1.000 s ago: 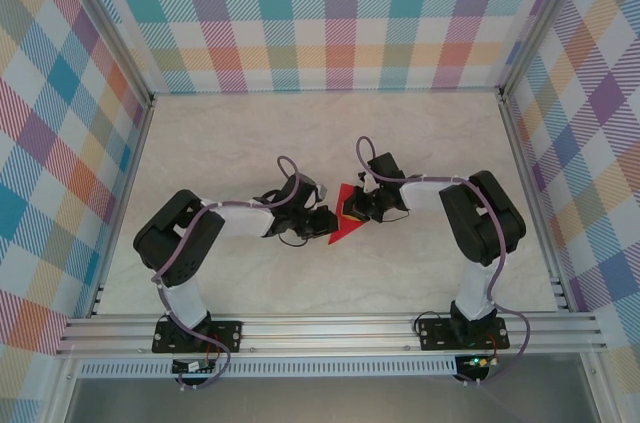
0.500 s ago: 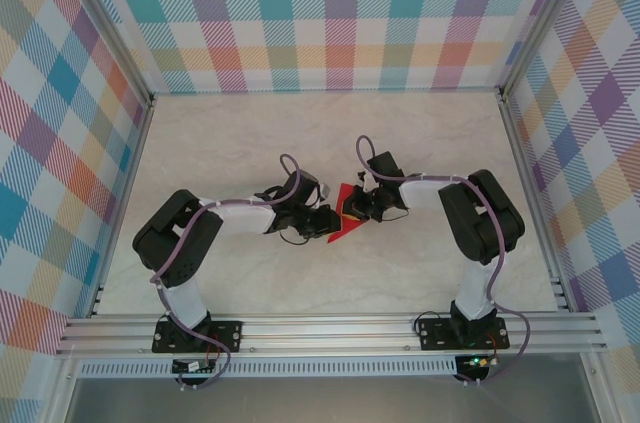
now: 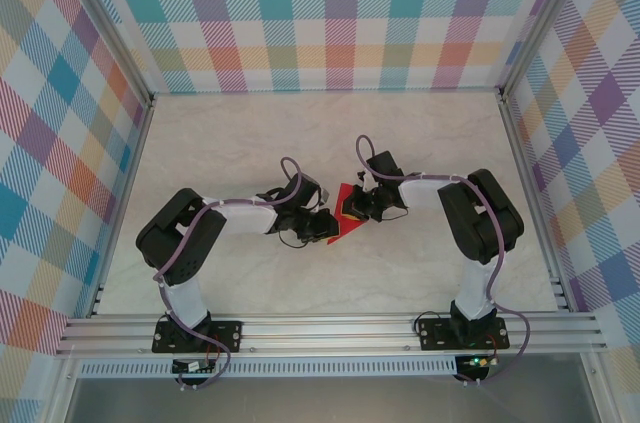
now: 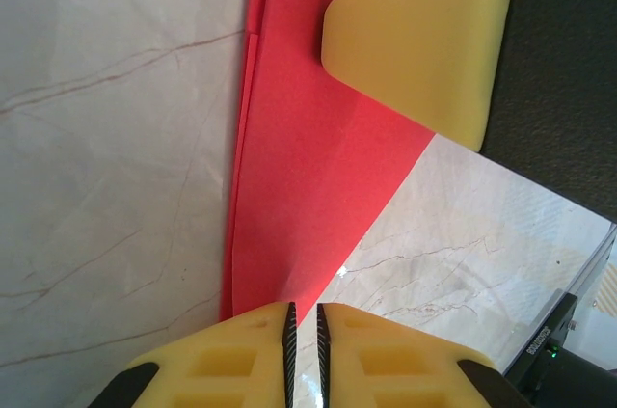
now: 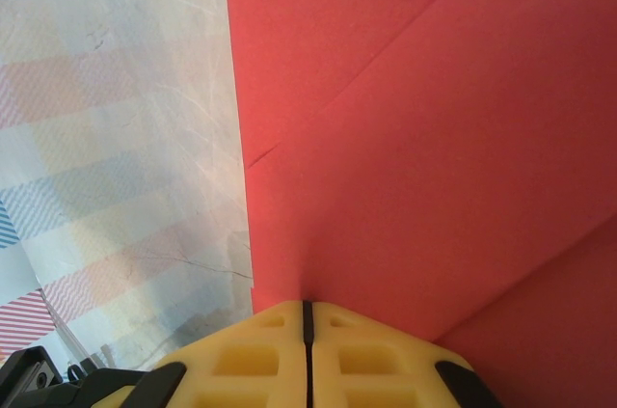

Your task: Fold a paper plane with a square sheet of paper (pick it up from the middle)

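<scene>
The red sheet of paper [image 3: 341,233] lies flat on the marble table between my two grippers, folded into layers with diagonal creases [image 5: 434,138]. It narrows to a point [image 4: 308,157] that ends at the mouth of my left gripper [image 4: 304,307]. That gripper's jaws stand a thin slit apart, and table shows through the slit. My right gripper [image 5: 308,304] is shut, tips resting on top of the paper. One of its yellow fingers [image 4: 424,41] lies on the paper's wide end. From above, the left gripper [image 3: 325,226] and the right gripper [image 3: 355,209] face each other across the paper.
Bare marble table [image 3: 250,143] stretches around the paper. Plaid walls and aluminium rails [image 3: 330,328] enclose the workspace, with the arm bases at the near edge.
My left gripper has barely moved over the paper's pointed lower end, and about as much red shows from above. The right gripper has stayed put.
</scene>
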